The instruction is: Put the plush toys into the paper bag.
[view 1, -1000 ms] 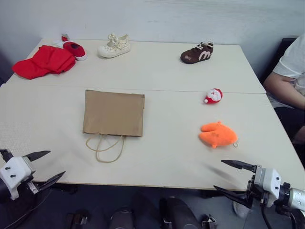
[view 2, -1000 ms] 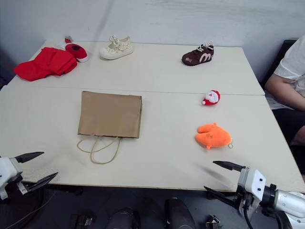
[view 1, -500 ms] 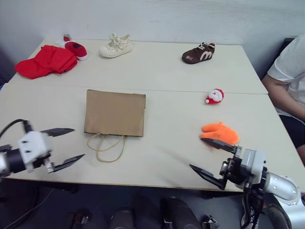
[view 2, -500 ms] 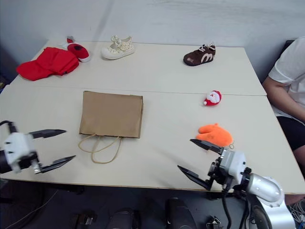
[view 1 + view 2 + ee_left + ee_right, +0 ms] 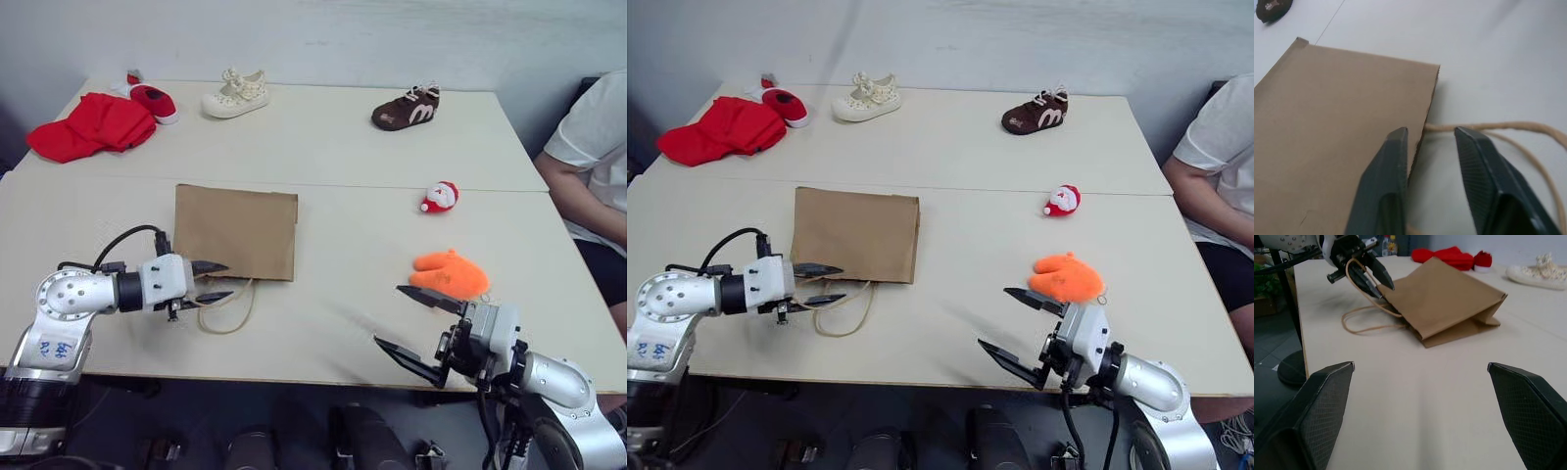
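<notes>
At the bag's mouth edge, the left gripper (image 5: 217, 281) fingers are narrowing around the paper bag (image 5: 236, 231) lip, having swung in; the right gripper (image 5: 416, 323), wide apart, is moving left past the orange plush (image 5: 449, 274); Santa plush (image 5: 441, 197) is lying beyond on the tabletop (image 5: 343, 147).

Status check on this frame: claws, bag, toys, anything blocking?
Left claw part-closed at flat bag mouth, by handles. Right claw open, empty, near orange plush. Santa plush on table. Nothing blocking.

Soft even light, faint shadows, sharp.
</notes>
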### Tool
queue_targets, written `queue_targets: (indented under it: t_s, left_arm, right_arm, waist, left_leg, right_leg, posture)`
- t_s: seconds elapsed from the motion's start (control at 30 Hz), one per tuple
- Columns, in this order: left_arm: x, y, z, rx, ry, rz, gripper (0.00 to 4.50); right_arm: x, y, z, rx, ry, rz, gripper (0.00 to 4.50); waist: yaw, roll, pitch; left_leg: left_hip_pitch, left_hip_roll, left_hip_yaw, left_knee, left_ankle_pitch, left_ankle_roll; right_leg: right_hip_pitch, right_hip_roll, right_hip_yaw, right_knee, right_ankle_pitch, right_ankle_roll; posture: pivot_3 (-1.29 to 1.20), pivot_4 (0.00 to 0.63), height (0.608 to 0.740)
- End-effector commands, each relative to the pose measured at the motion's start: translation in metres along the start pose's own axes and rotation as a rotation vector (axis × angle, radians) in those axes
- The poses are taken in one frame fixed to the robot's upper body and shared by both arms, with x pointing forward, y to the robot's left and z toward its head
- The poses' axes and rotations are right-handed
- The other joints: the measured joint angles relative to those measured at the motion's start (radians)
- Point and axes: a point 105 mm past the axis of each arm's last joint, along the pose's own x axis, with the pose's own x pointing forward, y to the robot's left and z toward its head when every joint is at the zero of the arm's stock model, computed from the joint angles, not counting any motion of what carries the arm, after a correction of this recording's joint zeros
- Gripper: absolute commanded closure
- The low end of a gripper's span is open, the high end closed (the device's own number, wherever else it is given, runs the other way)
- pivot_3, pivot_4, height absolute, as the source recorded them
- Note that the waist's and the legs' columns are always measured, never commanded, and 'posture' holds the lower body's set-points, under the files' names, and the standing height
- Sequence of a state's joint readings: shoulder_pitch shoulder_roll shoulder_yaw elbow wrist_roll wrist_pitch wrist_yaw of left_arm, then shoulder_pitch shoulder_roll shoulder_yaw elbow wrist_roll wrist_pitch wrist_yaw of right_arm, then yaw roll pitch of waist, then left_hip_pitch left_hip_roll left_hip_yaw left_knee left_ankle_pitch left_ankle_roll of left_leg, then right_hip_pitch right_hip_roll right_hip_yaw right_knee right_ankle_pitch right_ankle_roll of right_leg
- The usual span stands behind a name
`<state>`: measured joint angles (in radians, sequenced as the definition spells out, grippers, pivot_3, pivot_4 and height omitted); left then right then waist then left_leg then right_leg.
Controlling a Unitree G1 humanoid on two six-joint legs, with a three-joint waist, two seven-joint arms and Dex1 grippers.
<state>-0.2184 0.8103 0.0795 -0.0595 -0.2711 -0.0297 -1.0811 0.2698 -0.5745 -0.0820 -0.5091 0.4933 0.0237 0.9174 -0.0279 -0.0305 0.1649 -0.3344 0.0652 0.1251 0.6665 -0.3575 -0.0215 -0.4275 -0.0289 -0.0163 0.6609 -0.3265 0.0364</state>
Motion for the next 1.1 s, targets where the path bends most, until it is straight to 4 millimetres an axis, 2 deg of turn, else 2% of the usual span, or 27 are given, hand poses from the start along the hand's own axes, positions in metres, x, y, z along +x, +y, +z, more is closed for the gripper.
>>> queue_targets:
  t_s: [0.03, 0.07, 0.1, 0.23, 0.3, 0.4, 0.43, 0.47, 0.57, 0.7, 0.83, 1.1]
  left_arm:
    - [0.013, -0.002, 0.026, -0.028, -0.109, -0.037, 4.03]
    - [0.018, 0.001, 0.036, -0.054, -0.154, -0.036, 4.37]
    - [0.021, 0.008, 0.048, -0.071, -0.206, -0.022, 4.44]
    - [0.032, 0.028, 0.100, -0.196, -0.428, 0.007, 4.50]
    - [0.035, 0.031, 0.109, -0.228, -0.452, 0.003, 4.50]
    - [0.047, 0.042, 0.123, -0.290, -0.500, 0.024, 4.50]
    - [0.051, 0.042, 0.128, -0.312, -0.517, 0.010, 4.50]
    - [0.055, 0.043, 0.130, -0.334, -0.526, -0.005, 4.50]
    - [0.066, 0.040, 0.136, -0.387, -0.530, -0.054, 4.50]
    - [0.069, 0.038, 0.142, -0.418, -0.567, -0.076, 4.50]
    - [0.071, 0.034, 0.148, -0.458, -0.607, -0.107, 4.50]
    - [0.072, 0.031, 0.155, -0.490, -0.658, -0.138, 4.50]
  right_arm:
    - [0.002, 0.002, 0.011, -0.034, -0.029, 0.016, 0.00]
    - [0.003, 0.002, 0.011, -0.033, -0.029, 0.019, 0.00]
    - [0.006, 0.004, 0.012, -0.004, -0.037, 0.032, 0.00]
    - [0.024, 0.007, 0.021, 0.052, -0.080, 0.076, 0.70]
    - [0.031, 0.007, 0.022, 0.050, -0.076, 0.086, 1.48]
    - [0.054, 0.004, 0.017, 0.057, -0.044, 0.097, 2.55]
    - [0.061, 0.002, 0.015, 0.060, -0.037, 0.089, 3.00]
    - [0.068, -0.003, 0.014, 0.052, -0.037, 0.065, 3.23]
    - [0.087, -0.011, 0.017, 0.060, -0.061, 0.029, 4.35]
    - [0.113, -0.015, 0.008, 0.025, -0.031, 0.042, 4.46]
    - [0.142, -0.028, -0.003, 0.022, -0.022, 0.031, 4.46]
    - [0.178, -0.031, -0.029, 0.023, 0.060, 0.098, 4.46]
  waist:
    - [0.001, 0.000, 0.000]
    - [0.001, 0.000, 0.000]
    - [0.003, 0.000, 0.000]
    - [0.009, 0.000, 0.000]
    - [0.008, 0.000, 0.000]
    - [0.000, 0.000, 0.000]
    - [0.000, 0.000, 0.000]
    - [0.000, 0.000, 0.000]
    - [0.001, 0.000, 0.000]
    - [0.001, 0.001, 0.000]
    - [0.000, 0.001, 0.000]
    - [-0.002, 0.001, 0.000]
  left_leg:
    - [0.000, 0.000, 0.000, 0.000, 0.000, 0.000]
    - [0.000, 0.000, 0.000, 0.001, 0.000, 0.000]
    - [0.000, 0.000, 0.000, 0.002, 0.000, 0.000]
    - [-0.001, 0.000, -0.002, 0.004, 0.001, -0.001]
    - [-0.001, 0.000, -0.002, 0.006, 0.001, 0.000]
    - [0.000, 0.000, -0.002, 0.005, 0.001, -0.001]
    - [-0.001, 0.000, -0.002, 0.005, 0.001, -0.001]
    - [-0.001, 0.000, -0.002, 0.006, 0.001, -0.001]
    - [-0.002, 0.000, -0.002, 0.007, 0.001, -0.002]
    - [-0.002, 0.000, -0.002, 0.008, 0.001, -0.002]
    - [-0.002, 0.000, -0.002, 0.009, 0.001, -0.002]
    - [-0.003, 0.000, -0.002, 0.010, 0.001, -0.002]
  right_leg:
    - [0.000, 0.000, 0.000, 0.000, 0.000, 0.000]
    - [0.000, 0.000, 0.000, 0.001, 0.000, 0.000]
    - [0.000, 0.000, 0.000, 0.001, 0.000, 0.000]
    - [0.001, 0.000, 0.000, 0.003, 0.000, 0.001]
    - [0.001, 0.001, 0.000, 0.003, 0.001, 0.001]
    - [0.001, 0.002, 0.001, 0.003, 0.000, 0.001]
    - [0.000, 0.002, 0.001, 0.003, 0.000, 0.001]
    - [0.000, 0.002, 0.001, 0.003, 0.000, 0.001]
    - [-0.001, 0.002, 0.001, 0.004, 0.000, 0.001]
    - [-0.001, 0.002, 0.001, 0.003, 0.000, 0.001]
    - [-0.001, 0.002, 0.001, 0.004, 0.000, 0.001]
    - [-0.001, 0.002, 0.001, 0.005, 0.000, 0.001]
  posture:
    - [0.00, 0.150, 0.740]
    - [0.00, 0.150, 0.740]
    - [0.00, 0.150, 0.740]
    - [0.00, 0.150, 0.740]
    - [0.00, 0.150, 0.740]
    - [0.00, 0.150, 0.740]
    - [0.00, 0.150, 0.740]
    - [0.00, 0.150, 0.740]
    - [0.00, 0.150, 0.740]
    - [0.00, 0.150, 0.740]
    - [0.00, 0.150, 0.740]
    - [0.00, 0.150, 0.740]
